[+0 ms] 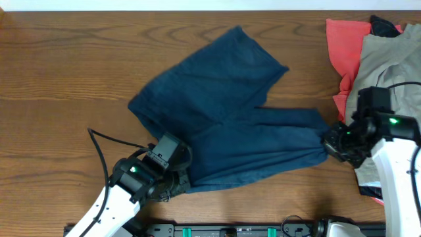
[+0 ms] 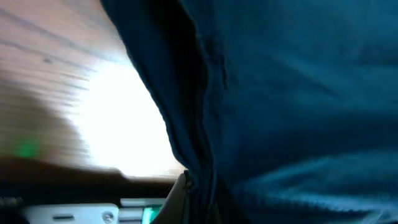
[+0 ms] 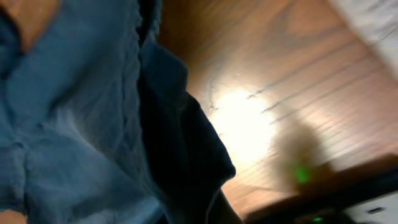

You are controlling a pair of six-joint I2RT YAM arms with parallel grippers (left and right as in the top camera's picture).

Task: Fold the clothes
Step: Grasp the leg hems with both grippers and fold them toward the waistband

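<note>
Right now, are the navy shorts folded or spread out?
Spread out: the shorts are open, partly lifted off the table, with both legs apart and no layer folded over another.

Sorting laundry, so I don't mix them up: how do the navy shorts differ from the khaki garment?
The shorts are dark navy; the khaki garment is grey-tan. The shorts are spread across the middle; the khaki garment is bunched at the right edge over a coral cloth. The left gripper and right gripper pinch the shorts; neither holds the khaki garment. Both are soft cloth.
</note>
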